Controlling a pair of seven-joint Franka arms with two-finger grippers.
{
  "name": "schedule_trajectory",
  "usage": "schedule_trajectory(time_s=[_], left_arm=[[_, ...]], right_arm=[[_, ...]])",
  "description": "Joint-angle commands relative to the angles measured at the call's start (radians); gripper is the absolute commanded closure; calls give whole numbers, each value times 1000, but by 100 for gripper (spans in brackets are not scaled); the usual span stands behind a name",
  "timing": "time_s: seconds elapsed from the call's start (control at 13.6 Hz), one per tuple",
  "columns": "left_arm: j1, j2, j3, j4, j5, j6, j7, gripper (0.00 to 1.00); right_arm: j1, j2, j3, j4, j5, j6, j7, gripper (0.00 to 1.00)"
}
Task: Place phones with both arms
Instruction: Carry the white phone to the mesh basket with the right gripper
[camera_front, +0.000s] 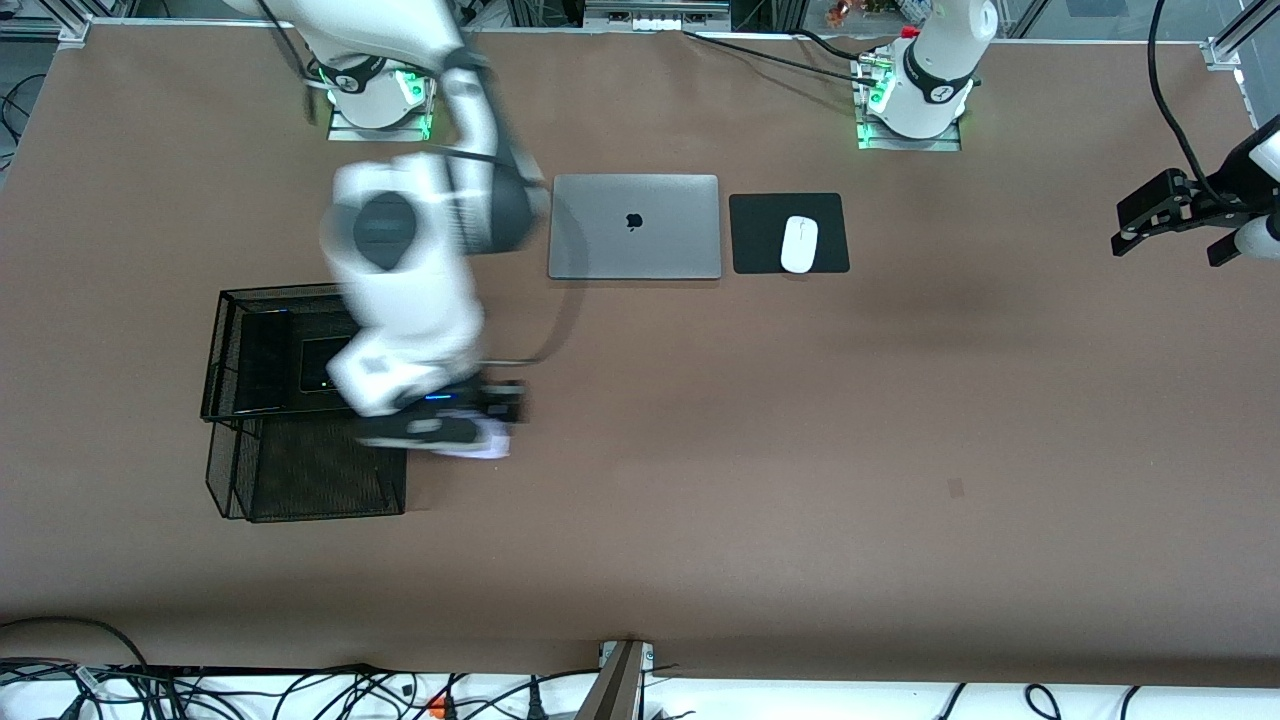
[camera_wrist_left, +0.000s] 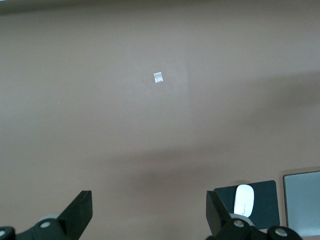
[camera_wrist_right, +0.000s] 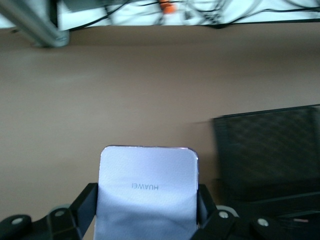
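My right gripper (camera_front: 470, 432) is shut on the small pale lilac-white phone (camera_front: 485, 447), with one finger on each long side of it (camera_wrist_right: 147, 187). It holds the phone well above the brown table, beside the corner of the black mesh tray (camera_front: 232, 400). The right arm is blurred in the front view. A black phone (camera_front: 322, 362) lies in the tray's upper tier, partly hidden by the right arm. My left gripper (camera_front: 1168, 228) waits open and empty over the left arm's end of the table, its fingers (camera_wrist_left: 80, 212) wide apart.
The mesh tray has a lower tier (camera_front: 310, 470) nearer the front camera, and its mesh (camera_wrist_right: 270, 150) shows in the right wrist view. A shut silver laptop (camera_front: 634, 226) lies mid-table beside a black pad (camera_front: 760, 232) with a white mouse (camera_front: 799, 243). A small tape mark (camera_wrist_left: 158, 77) is on the table.
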Motion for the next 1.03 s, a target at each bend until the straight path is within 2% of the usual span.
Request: schedule_trajectory(time_s=[0.0,0.22,0.44,0.59,0.81,0.96], left_arm=[[-12,-17,10,-18,5,17,15,0],[-13,-10,5,-20,6,20,17,0],[-16,0,5,-18,0,60,17,0],[-24,22,5,-17,2,77,15,0],[-19,23,8,-17,-6,83,17,0],[-16,22,10,-21,5,76,24,0]], right_arm=[[-187,-41,29,-31,44,-74,-221,93],[-346,-18,35,-78,121,-95,-400,93],[-352,41,36,-129,188,-69,-403,94],[-361,80,38,-153,265,-29,-412,93],[-365,158,52,-170,279,55,-473,93],[-366,175,53,-181,280,86,-503,88]])
